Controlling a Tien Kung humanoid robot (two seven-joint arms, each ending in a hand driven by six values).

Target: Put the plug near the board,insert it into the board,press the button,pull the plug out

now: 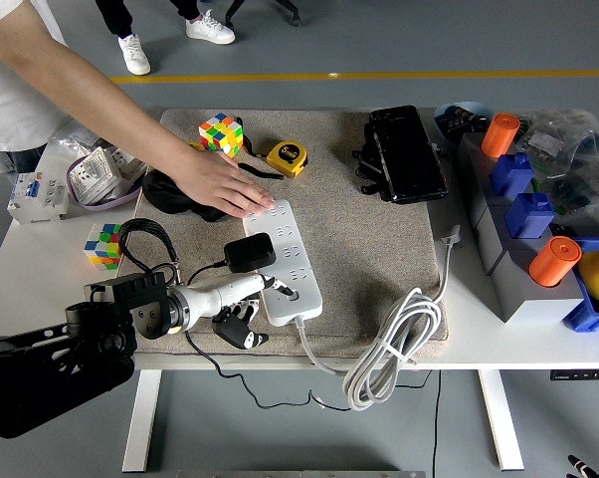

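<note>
A white power strip (292, 249) lies lengthwise on a beige mat (379, 249). A black plug (250, 253) sits at the strip's left edge, about halfway along; its thin black cable runs down and left off the mat. My left hand (248, 304) reaches in from the lower left. One pale finger (276, 290) stretches onto the strip's near end, by the button. The other fingers are curled below it and hold nothing. A person's hand (225, 184) lies flat on the strip's far end. The right arm is out of view.
The strip's thick white cable (391, 344) coils at the mat's front right. Rubik's cubes (220, 132) (103, 245), a yellow tape measure (287, 156) and a black case (407, 152) lie around. A grey box (523, 254) with blue and orange parts stands right.
</note>
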